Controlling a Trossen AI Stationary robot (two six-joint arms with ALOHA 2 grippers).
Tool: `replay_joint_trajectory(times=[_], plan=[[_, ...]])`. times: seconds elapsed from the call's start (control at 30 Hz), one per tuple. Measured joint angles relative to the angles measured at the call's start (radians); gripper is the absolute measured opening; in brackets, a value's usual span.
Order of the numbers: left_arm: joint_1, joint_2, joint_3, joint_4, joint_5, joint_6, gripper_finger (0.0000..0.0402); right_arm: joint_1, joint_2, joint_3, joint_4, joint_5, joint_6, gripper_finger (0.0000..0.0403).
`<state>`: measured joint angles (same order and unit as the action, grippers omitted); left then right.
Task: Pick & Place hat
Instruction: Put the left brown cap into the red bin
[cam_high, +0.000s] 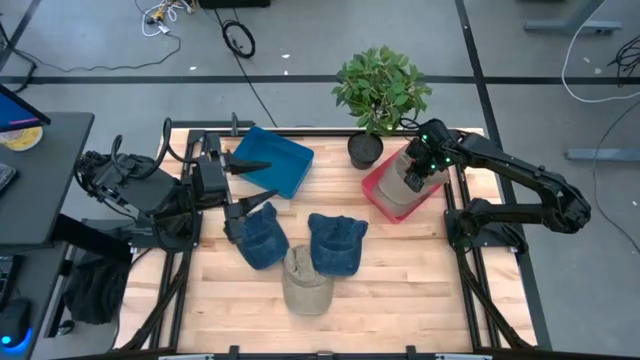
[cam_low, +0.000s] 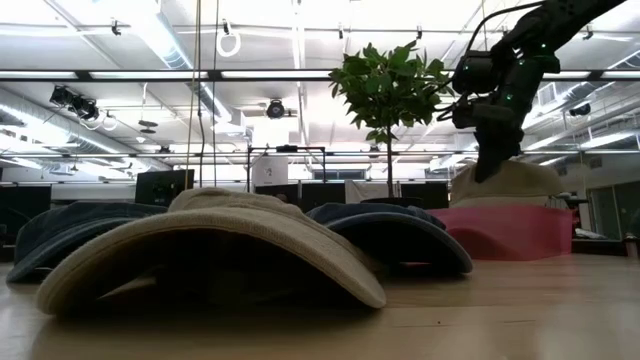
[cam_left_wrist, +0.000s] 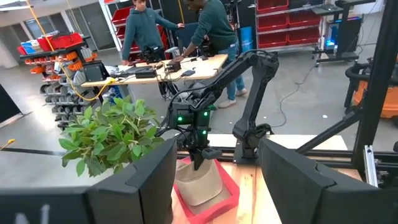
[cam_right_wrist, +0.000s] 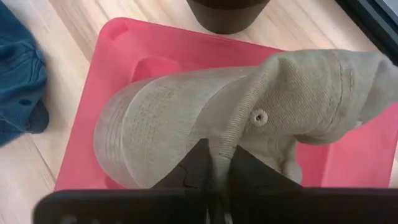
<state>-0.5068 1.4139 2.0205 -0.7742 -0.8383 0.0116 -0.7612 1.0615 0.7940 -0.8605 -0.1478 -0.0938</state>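
Two beige hats lie in a red tray (cam_high: 380, 198). Two hats (cam_high: 262, 238) are denim blue, another hat (cam_high: 306, 282) beige. The bin (cam_high: 280, 160) is blue, the plant (cam_high: 381, 85) green in a black pot (cam_high: 364, 150), the table (cam_high: 400, 280) pale wood.

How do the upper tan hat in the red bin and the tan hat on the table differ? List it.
1. The bin hat lies in the red bin; the table hat lies on the bare table.
2. The right claw pinches the bin hat's crown; nothing grips the table hat.
3. The table hat touches two blue hats; the bin hat lies on another tan hat.

Both are tan caps.
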Motion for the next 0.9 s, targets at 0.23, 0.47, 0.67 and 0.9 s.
replay_joint_trajectory(times=[0.23,0.47,0.67,0.9], plan=[[0.000,0.000,0.000,0.000,0.000,0.000,0.0231,0.000,0.000,0.000,-0.030,0.000,0.052,0.0072],[0.000,0.000,0.000,-0.001,0.000,0.001,0.0231,0.003,-0.003,0.000,-0.043,0.000,0.052,0.0113],[0.000,0.000,0.000,-0.001,0.000,0.001,0.0231,0.003,-0.034,0.000,-0.061,0.002,0.082,0.0195],[0.000,0.000,0.000,-0.008,0.000,0.002,0.0231,-0.002,-0.123,0.000,-0.061,0.069,0.183,0.0261]])
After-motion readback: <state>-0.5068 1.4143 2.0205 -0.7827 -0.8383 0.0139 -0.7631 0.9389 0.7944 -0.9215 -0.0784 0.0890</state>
